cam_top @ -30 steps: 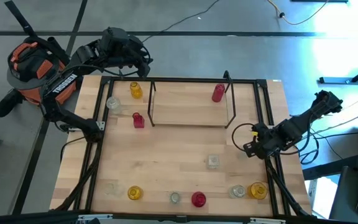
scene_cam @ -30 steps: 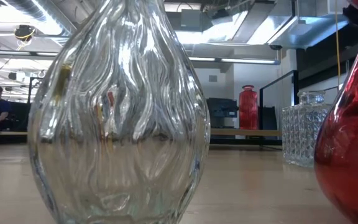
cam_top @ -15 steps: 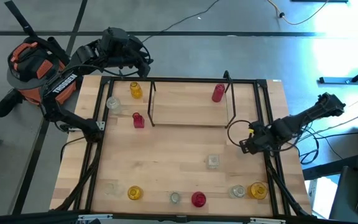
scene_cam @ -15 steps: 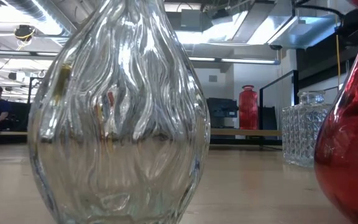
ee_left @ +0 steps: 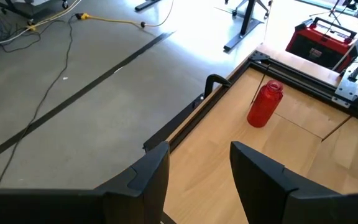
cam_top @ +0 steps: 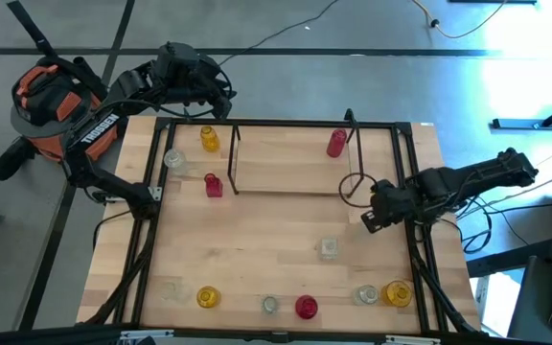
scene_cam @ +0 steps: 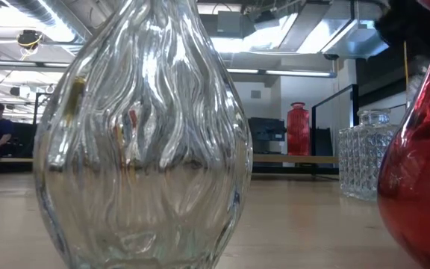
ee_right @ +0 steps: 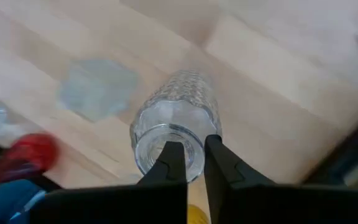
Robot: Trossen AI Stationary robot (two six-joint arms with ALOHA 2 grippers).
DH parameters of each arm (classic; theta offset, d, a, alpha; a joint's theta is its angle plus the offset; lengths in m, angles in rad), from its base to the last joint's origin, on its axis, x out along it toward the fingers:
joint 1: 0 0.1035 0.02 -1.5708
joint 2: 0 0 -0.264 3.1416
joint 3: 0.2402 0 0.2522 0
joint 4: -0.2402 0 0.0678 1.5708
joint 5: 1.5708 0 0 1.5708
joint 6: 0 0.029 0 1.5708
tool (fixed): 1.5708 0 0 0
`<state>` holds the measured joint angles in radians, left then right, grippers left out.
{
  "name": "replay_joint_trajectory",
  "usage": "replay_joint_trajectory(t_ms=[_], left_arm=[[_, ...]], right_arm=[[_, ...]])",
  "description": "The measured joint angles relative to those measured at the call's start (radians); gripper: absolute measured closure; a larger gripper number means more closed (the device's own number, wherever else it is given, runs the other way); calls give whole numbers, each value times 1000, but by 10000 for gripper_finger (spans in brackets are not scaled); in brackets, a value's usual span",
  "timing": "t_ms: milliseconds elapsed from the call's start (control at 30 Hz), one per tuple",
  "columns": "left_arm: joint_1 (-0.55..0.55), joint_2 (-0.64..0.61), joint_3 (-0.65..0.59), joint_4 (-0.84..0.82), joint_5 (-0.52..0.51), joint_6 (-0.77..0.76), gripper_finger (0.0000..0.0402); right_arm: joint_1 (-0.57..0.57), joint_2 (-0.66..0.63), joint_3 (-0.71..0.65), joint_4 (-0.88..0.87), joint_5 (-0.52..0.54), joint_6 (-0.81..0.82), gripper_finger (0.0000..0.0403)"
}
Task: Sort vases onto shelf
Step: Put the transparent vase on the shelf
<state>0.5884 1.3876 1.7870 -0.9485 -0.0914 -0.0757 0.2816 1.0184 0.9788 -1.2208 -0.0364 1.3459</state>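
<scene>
A: Any writing? Where's the right gripper (cam_top: 366, 219)?

B: White lettering by the left arm (cam_top: 97, 127), unreadable. The right gripper sits centre-right in the high view, jaws pressed together, above the clear textured vase (cam_top: 328, 248).

A: The shelf (cam_top: 293, 163)?

B: Upper centre, one red vase (cam_top: 336, 144) on it, board otherwise bare. Left gripper (cam_top: 220, 99), upper left, jaws spread.

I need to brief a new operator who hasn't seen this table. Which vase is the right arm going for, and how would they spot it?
Start at the shelf at the table's far side, then come toward the near edge, right of centre. There a tall clear textured vase is right at the right gripper's fingertips. Every other near-side vase sits away from the gripper; this one is right at it and has a faceted pattern.
</scene>
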Motion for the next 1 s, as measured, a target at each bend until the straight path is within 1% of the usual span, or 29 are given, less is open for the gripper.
replay_joint_trajectory(t_ms=[67,133,233,300,400,467,533,633,733,833,933,1000], left_arm=[[0,0,0,0,0,0,239],[0,0,0,0,0,0,239],[0,0,0,0,0,0,239],[0,0,0,0,0,0,239],[0,0,0,0,0,0,239],[0,0,0,0,0,0,239],[0,0,0,0,0,0,239],[0,0,0,0,0,0,239],[0,0,0,0,0,1,239],[0,0,0,-1,0,7,239],[0,0,0,-3,0,7,239],[0,0,0,-11,0,7,239]], right_arm=[[-38,0,41,25,18,-54,396],[-86,-2,81,104,37,-127,399],[-170,-1,114,269,70,-248,399],[-247,-1,115,420,71,-324,400],[-392,25,118,598,31,-428,401],[-491,63,137,642,-21,-487,401],[-570,133,197,618,-61,-560,401],[-655,273,358,500,-95,-707,402],[-706,455,585,332,-133,-867,402],[-736,644,842,133,-142,-1005,402],[-750,820,1083,-49,-148,-1108,402],[-748,914,1212,-145,-135,-1163,402]])
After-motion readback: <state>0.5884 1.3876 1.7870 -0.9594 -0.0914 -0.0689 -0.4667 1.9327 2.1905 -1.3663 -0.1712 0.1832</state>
